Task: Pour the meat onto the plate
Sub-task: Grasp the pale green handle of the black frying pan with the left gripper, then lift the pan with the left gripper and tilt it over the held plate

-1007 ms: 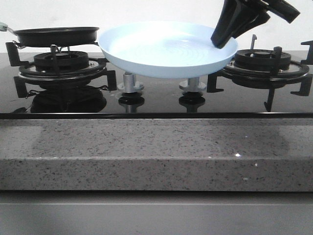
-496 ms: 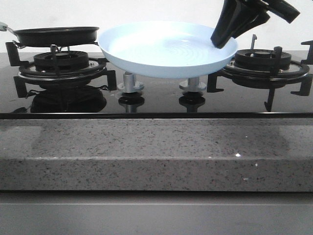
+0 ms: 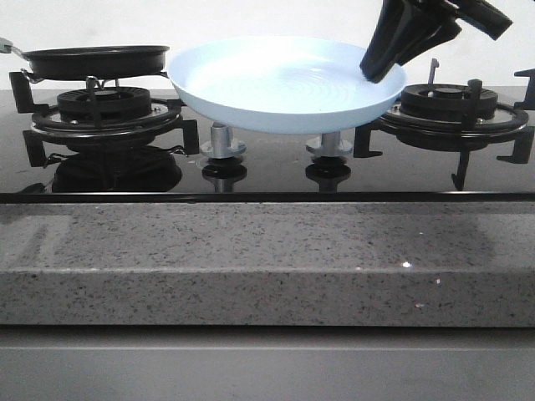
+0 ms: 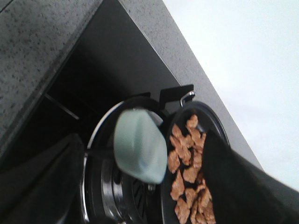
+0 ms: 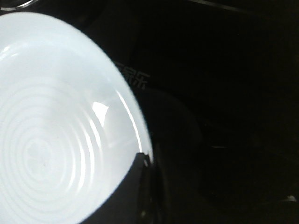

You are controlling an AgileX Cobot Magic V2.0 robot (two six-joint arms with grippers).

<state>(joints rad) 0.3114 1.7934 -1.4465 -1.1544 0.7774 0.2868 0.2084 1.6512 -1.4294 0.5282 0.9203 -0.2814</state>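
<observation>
Change: nothing has visibly moved since the earlier front pictures; plate, pan and right arm sit as before.
Plate: the pale-blue plate is held above the stove, between the two burners, tilted slightly, and it has no food on it.
Right gripper: the right gripper pinches the plate's rim on the side farthest from the frying pan, jaws closed on it.
Meat: the meat lies heaped inside the black frying pan, just beside the plate.
Left gripper: the left gripper has its dark fingers spread wide either side of the pan's pale-green handle, not yet closed.
Handling: the pieces look light and loose and should slide together once tilted; the pan looks stiff and heavier, best taken by its handle.
Views: only the left wrist view shows the meat; the front view sees just the pan's rim.
</observation>
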